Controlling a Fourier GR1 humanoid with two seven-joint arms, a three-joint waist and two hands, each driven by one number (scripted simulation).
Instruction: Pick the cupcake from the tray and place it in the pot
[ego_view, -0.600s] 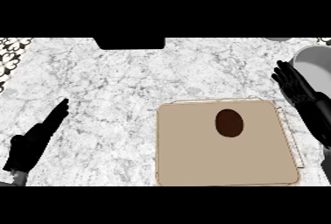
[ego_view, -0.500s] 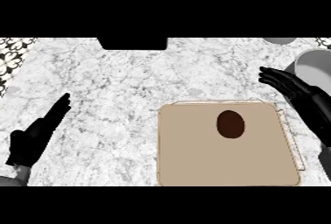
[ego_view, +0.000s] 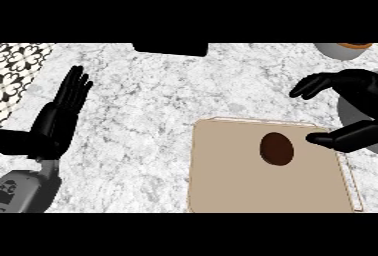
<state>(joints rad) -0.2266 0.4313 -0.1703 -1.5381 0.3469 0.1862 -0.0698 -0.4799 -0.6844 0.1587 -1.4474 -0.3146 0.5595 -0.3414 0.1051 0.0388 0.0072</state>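
We note the cupcake (ego_view: 277, 148) on the tray (ego_view: 244, 185); right robot hand (ego_view: 353, 95) spread beside it, left robot hand (ego_view: 63, 112) flat; no legible writing.

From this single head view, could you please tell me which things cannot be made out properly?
- Grey round pot: cut off by the top edge; its inside is not visible.
- Right hand: partly out of frame at the right edge, so its palm is unseen.
- Dark brown oval cupcake on the tan square tray: seen from straight above, so its height and wrapper cannot be told.
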